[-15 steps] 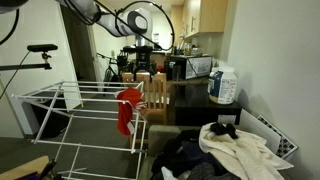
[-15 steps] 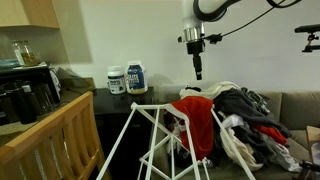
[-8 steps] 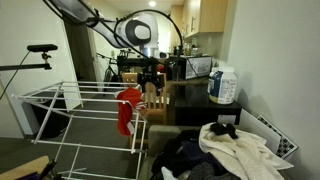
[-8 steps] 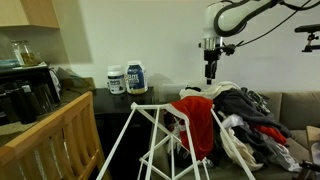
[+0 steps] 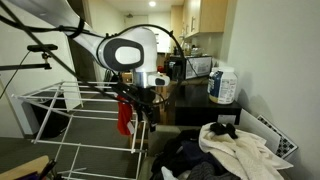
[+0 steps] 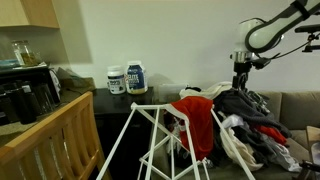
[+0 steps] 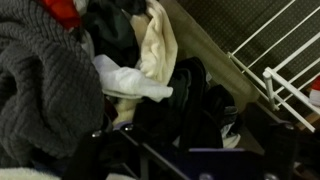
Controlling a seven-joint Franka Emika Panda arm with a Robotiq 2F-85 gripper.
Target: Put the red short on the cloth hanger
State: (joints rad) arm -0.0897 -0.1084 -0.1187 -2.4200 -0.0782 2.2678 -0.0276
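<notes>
Find the red short (image 6: 197,118) draped over the top rail of the white cloth hanger (image 6: 140,135), long axis hanging straight down, lower than and well apart from the gripper (image 6: 240,76) poised above the heap of clothes (image 6: 252,108), off toward the counter (image 6: 150,95) in that exterior view. The gripper is released, and nothing red seems held. Judge the hanging done, or nearly; note 2 jugs (image 6: 136,77) on the counter, contents hidden, and mixed garments and part of the hanger in the wrist view.
</notes>
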